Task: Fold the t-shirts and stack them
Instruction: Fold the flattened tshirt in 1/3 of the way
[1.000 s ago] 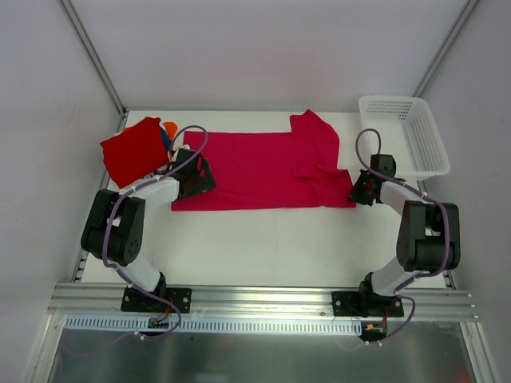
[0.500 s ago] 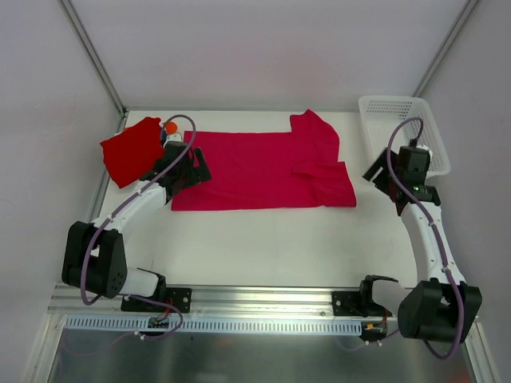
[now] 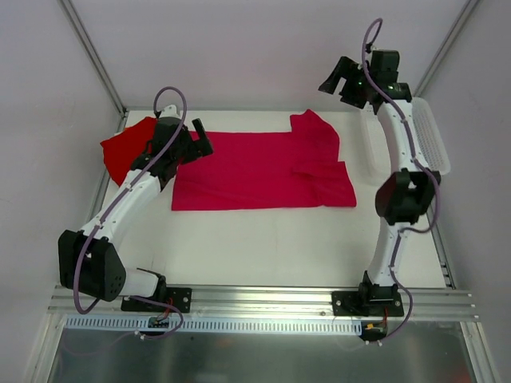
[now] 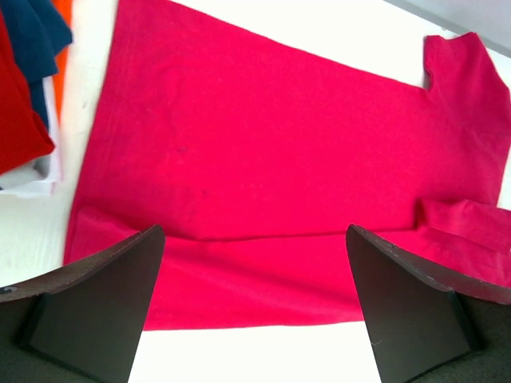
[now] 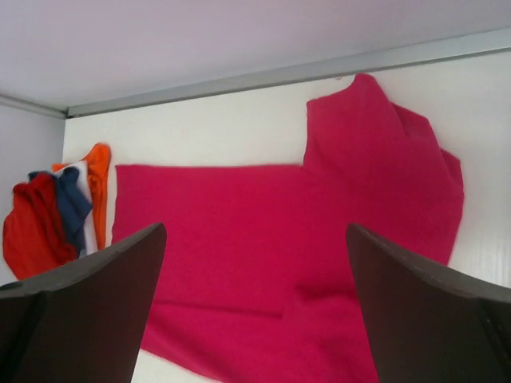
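A magenta-pink t-shirt [image 3: 259,171] lies flat across the table, its near long edge folded over and one sleeve [image 3: 315,132] sticking out at the back right. Left of it is a stack of folded t-shirts with a red one [image 3: 126,152] on top. The left wrist view shows red [image 4: 20,104], blue [image 4: 36,36] and orange [image 4: 62,8] layers. My left gripper [image 3: 196,144] hovers open over the pink shirt's left end [image 4: 254,231], holding nothing. My right gripper [image 3: 342,84] is raised high at the back right, open and empty, looking down on the shirt [image 5: 255,227].
A white mesh basket [image 3: 435,140] stands at the back right corner, partly behind the right arm. Metal frame posts run up at both back corners. White tabletop [image 3: 271,239] lies between the shirt and the arm bases.
The right gripper opened at the shirt's right edge, then swung up high toward the back. The left arm rose over the shirt's left end, still open.
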### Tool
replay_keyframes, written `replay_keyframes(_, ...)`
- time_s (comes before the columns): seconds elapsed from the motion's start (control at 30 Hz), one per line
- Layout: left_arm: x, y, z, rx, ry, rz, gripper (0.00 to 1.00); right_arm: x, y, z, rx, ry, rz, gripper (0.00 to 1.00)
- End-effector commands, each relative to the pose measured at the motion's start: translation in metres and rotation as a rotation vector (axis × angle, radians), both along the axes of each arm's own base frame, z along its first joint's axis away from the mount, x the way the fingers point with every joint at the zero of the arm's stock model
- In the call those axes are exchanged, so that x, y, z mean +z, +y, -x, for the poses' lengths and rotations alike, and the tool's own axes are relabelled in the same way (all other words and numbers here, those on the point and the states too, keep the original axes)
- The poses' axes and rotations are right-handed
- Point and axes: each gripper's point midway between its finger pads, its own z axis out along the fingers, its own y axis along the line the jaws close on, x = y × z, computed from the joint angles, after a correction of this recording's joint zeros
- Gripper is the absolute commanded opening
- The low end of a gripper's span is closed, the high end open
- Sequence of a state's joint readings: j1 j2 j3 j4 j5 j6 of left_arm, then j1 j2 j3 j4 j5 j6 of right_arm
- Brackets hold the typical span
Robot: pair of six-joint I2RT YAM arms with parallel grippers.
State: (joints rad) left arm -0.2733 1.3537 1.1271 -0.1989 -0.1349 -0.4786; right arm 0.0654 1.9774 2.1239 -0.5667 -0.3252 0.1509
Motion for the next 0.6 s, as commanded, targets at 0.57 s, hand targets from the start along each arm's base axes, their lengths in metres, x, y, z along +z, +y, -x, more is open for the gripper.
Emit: replay_keyframes(0.57, -0.038, -0.001, 0.016, -0.022, 0.070, -0.004, 0.99, -0.169, -0.030, -0.151, -0.110, -0.034, 0.052, 0.99)
